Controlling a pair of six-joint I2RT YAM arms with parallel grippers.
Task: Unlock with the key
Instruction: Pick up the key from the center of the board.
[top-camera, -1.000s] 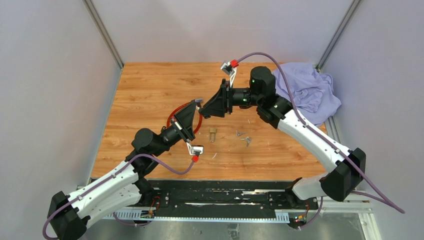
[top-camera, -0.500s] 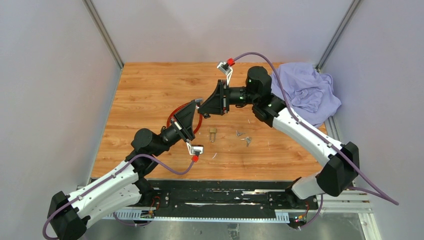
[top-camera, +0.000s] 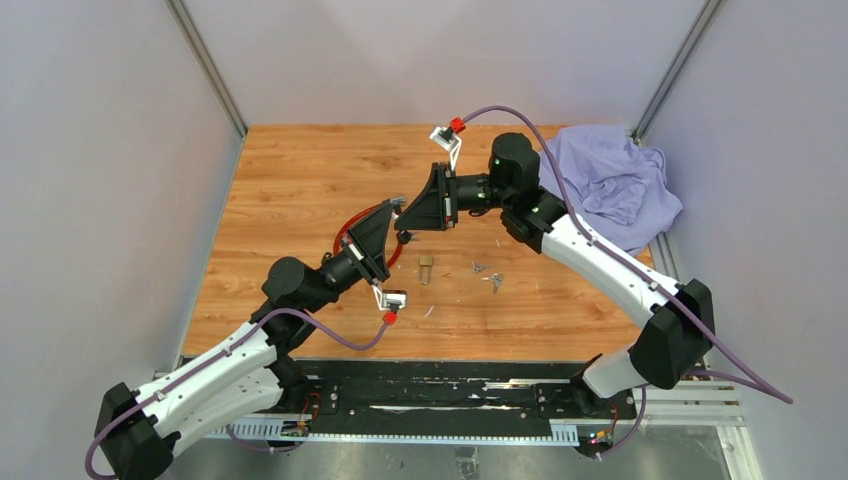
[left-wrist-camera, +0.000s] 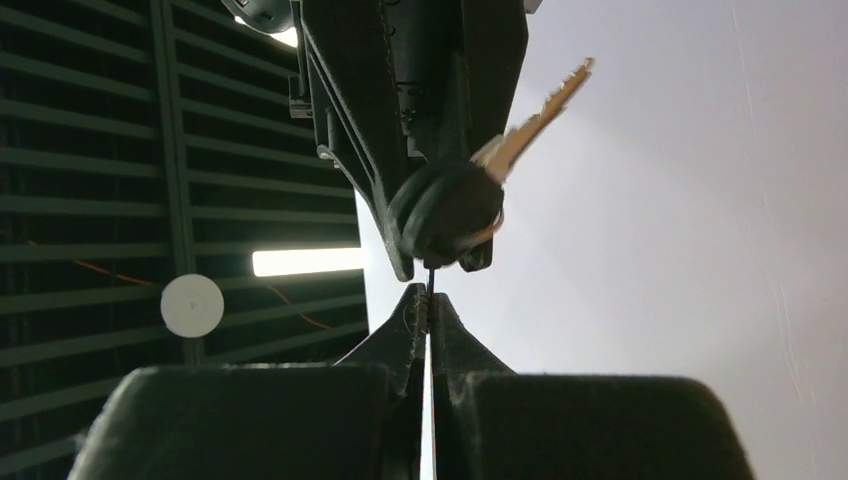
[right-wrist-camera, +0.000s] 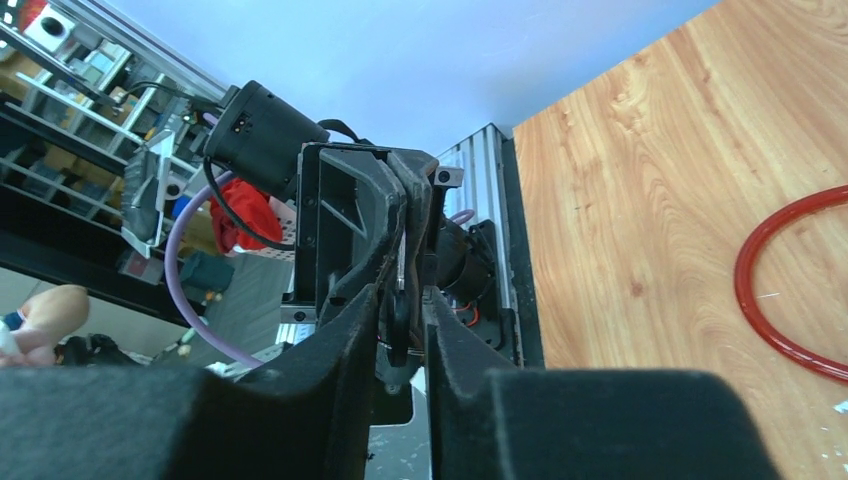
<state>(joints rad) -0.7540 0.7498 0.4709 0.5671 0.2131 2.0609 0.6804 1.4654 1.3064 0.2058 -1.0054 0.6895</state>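
In mid-air over the middle of the wood-grain table (top-camera: 290, 180), the key (left-wrist-camera: 455, 205) sits clamped in the right gripper (right-wrist-camera: 405, 300). It has a round black head and a notched blade, pale yellow metal with a silvery base. In the left wrist view the blade points up and to the right, out of the black angular fingers that squeeze the head from both sides. The right wrist view shows the same head as a dark lump wedged between its own two matte black fingers.

The left gripper (left-wrist-camera: 428, 300) points roughly level just beside the key. Its wedge-shaped fingers are pressed together, leaving only a hairline slit. A thin dark line runs from that slit to the key's head. It cannot be told what the line is or whether the fingers pinch it.

In the top view, the small brass block-shaped padlock (top-camera: 426, 268) lies on the table, just below the meeting grippers and apart from both. A little cluster of loose silvery keys (top-camera: 488, 276) lies near it on the right. A glossy red hoop (right-wrist-camera: 745, 270) lies flat on the boards, partly hidden under the left gripper. A crumpled lilac cloth (top-camera: 615, 180) is heaped at the far right corner of the table, behind the right arm.
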